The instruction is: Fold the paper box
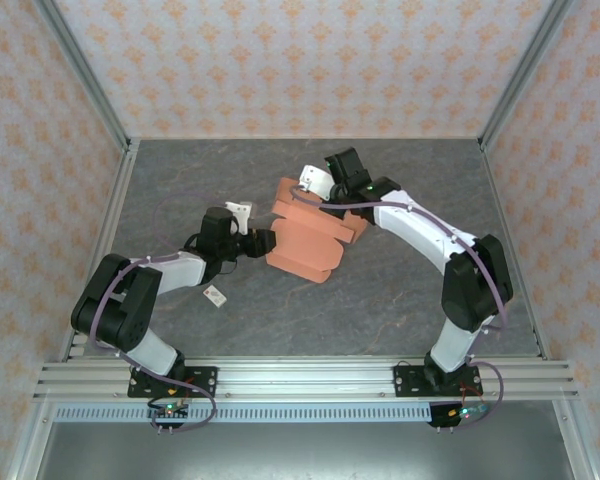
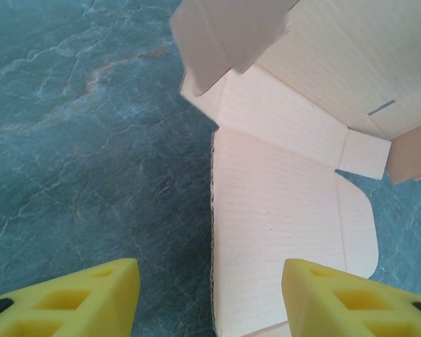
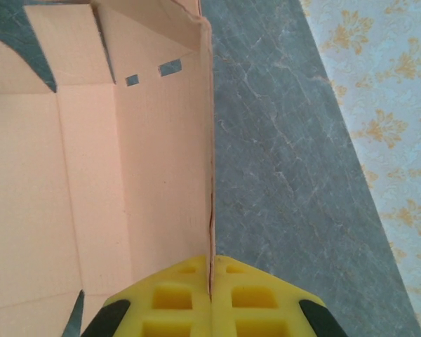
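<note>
A salmon-orange, thin cardboard box [image 1: 310,235], partly folded, lies at the centre of the overhead frame on a grey marbled desk [image 1: 410,290]. It looks light and easily bent, so panel edges suit pinching. The right hand [image 3: 210,284], reaching in from the right, is clamped on a raised wall's edge. The left hand [image 2: 209,281], at the box's left, is half open and empty, straddling a flat flap's edge.

Salmon-orange paper box [image 1: 308,245], partly folded, one wall upright.
</note>
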Tool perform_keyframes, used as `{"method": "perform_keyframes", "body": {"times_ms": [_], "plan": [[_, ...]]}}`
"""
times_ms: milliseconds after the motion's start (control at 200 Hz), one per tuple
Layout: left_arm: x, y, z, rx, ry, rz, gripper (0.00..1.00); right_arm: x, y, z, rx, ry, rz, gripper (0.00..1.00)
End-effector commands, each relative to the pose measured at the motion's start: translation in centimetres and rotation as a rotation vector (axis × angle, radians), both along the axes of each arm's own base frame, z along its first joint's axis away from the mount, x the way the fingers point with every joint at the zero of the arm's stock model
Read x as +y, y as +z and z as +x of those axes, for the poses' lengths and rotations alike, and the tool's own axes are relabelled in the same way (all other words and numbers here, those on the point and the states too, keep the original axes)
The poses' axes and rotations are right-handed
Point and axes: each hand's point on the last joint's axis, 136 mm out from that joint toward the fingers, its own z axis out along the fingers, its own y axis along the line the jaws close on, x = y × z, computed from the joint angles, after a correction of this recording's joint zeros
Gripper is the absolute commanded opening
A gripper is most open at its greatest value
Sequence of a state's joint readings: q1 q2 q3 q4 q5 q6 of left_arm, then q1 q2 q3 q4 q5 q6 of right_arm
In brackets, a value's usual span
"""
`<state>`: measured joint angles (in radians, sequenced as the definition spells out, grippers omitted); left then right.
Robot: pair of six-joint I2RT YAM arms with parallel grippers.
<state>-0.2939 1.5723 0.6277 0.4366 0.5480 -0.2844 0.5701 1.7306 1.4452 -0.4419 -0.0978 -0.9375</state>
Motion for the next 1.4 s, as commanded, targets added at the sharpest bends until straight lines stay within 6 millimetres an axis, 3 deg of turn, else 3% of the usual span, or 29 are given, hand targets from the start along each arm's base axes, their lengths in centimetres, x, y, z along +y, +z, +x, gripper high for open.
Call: {"method": "perform_keyframes", "body": {"times_ms": [0,395,596,691,811,911,1011,1121,1231,1396], "plan": [[-0.7,0.8,0.6,-0.065,-0.044,0.003,0.57,-0.1,-0.3,-0.5,0.066,-0.008,0.007,0.0],[-0.7,1.3,2.6,-0.101,-0.022,0.001,0.59,-0.1,-1.0,-1.2,0.135,0.007,0.0,0.0],[0.0,2.3,3.0,-0.085,0.004,0.04,0.49,0.3,0.2,-1.7,0.175,0.014,0.052,0.0],[1.2,2.4,2.4,-0.07,0.043,0.088,0.46,0.3,0.6,-2.0,0.206,0.004,0.059,0.0],[1.6,3.5,0.1,-0.082,0.041,0.09,0.43,0.0,0.7,-2.0,0.224,-0.014,0.048,0.0],[0.4,4.3,-1.9,-0.089,-0.052,0.078,0.43,0.1,0.6,-1.9,0.232,-0.018,0.044,0.0],[-1.5,5.6,-2.4,-0.116,-0.143,0.052,0.43,0.2,0.4,-1.8,0.235,-0.02,0.048,0.0],[-3.3,6.8,-1.8,-0.164,-0.199,0.066,0.45,0.2,0.2,-1.8,0.242,-0.022,0.052,0.0],[-4.7,6.5,-0.4,-0.147,-0.223,0.075,0.45,0.3,0.3,-1.8,0.24,-0.022,0.053,0.0],[-4.9,5.6,1.8,-0.136,-0.185,0.085,0.46,0.1,0.2,-1.8,0.242,-0.024,0.046,0.0]]}}
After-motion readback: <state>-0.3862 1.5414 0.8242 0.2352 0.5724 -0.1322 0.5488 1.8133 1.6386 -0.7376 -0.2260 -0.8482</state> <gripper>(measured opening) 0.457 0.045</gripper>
